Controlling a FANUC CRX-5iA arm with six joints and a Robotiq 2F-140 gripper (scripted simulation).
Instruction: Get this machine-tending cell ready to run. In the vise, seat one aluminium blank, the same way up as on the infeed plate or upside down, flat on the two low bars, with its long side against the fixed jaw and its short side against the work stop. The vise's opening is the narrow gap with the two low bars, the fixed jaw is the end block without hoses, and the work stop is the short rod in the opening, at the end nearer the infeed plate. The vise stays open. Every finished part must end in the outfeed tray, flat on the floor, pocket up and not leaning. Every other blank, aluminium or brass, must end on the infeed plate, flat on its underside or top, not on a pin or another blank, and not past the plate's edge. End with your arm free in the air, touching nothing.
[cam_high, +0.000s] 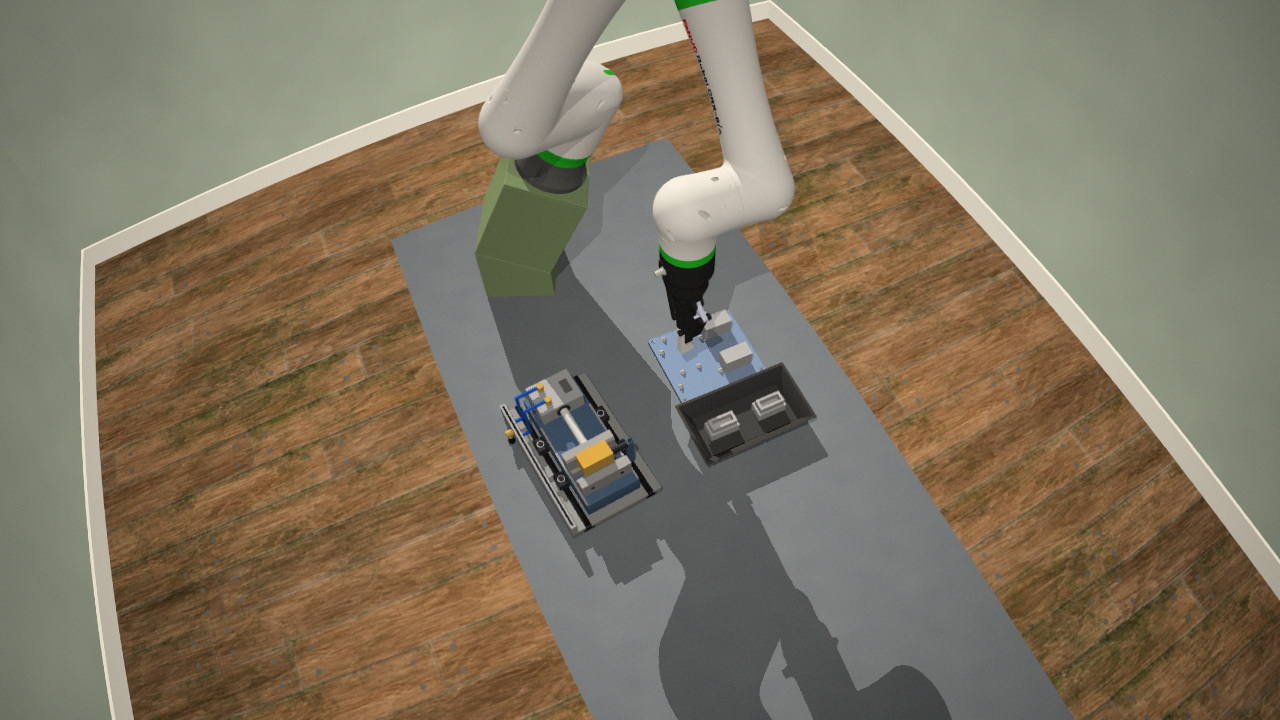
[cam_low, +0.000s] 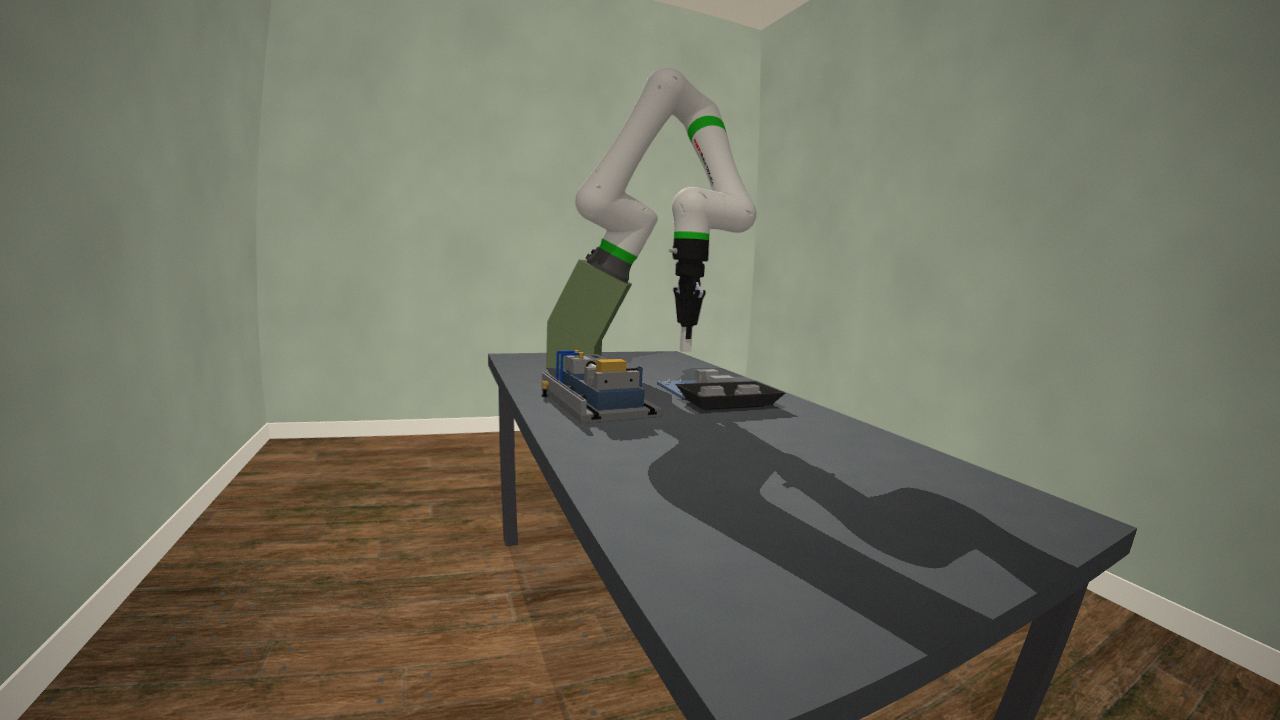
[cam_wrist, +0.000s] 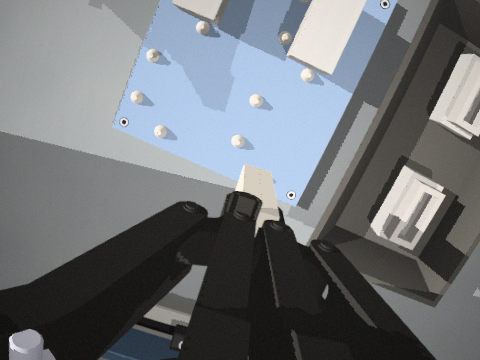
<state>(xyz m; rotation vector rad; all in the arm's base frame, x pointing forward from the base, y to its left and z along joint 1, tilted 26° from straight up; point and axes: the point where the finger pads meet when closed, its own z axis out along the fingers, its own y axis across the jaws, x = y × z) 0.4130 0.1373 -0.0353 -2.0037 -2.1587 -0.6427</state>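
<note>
Grey surface (cam_high: 805, 573) carries the whole cell. On it, the vise (cam_high: 581, 452) holds a brass blank (cam_high: 594, 459) in its opening, which looks wrong for the task. The outfeed tray (cam_high: 689, 416) has two finished parts lying pocket up. Two aluminium blanks (cam_high: 735, 355) rest on the infeed plate (cam_high: 666, 353). Above that plate hangs the end effector (cam_high: 686, 340), fingers closed on an aluminium piece. The step in hand seems an approach; next, it likely must set the piece down, then clear the brass from the vise.
</note>
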